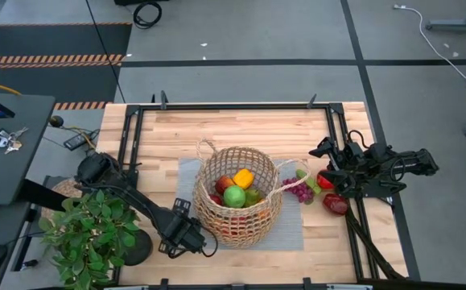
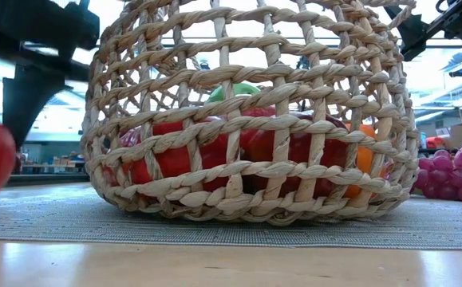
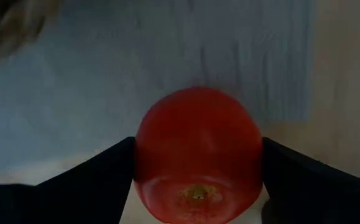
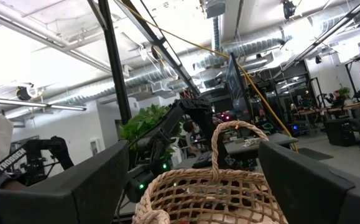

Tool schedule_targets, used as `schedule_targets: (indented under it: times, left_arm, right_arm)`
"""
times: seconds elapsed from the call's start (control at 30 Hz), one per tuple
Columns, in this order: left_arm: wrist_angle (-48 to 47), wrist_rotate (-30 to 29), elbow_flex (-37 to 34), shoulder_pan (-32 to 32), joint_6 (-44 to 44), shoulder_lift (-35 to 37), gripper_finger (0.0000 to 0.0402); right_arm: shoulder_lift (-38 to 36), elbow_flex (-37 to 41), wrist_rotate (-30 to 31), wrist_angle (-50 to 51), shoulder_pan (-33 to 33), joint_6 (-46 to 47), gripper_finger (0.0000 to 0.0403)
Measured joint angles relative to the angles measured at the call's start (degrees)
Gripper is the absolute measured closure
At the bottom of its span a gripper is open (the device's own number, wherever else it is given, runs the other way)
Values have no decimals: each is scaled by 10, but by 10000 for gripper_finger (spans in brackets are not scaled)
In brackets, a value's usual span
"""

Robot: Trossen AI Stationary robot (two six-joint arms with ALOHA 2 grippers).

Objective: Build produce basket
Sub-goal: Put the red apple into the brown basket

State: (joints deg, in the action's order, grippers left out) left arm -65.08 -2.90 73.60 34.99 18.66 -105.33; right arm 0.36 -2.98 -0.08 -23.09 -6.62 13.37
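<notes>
While right jaws gape above the grapes, left jaws flank — perhaps pinching — a red tomato beside the basket.

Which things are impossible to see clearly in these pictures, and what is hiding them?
- High view: the left gripper covers the red fruit between its fingers; only the left wrist view shows it clearly.
- Low view: the wicker weave of the basket screens the produce inside, and the same red fruit is blurred and cut by the edge.
- High view: the right gripper partly hides a red piece beside the grapes.
</notes>
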Motion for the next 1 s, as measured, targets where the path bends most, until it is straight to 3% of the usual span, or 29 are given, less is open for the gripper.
schedule_targets:
  times: [0.2, 0.73, 1.0]
  left_arm:
    - [-56, 0, 70, -16, 3, 15, 89]
    - [-29, 12, 278, -46, 137, 65, 87]
    - [-11, -51, 393, -63, 101, 65, 87]
  right_arm:
    - [0, 0, 0, 0, 0, 0, 42]
    - [0, 0, 0, 0, 0, 0, 42]
    - [0, 0, 0, 0, 0, 0, 42]
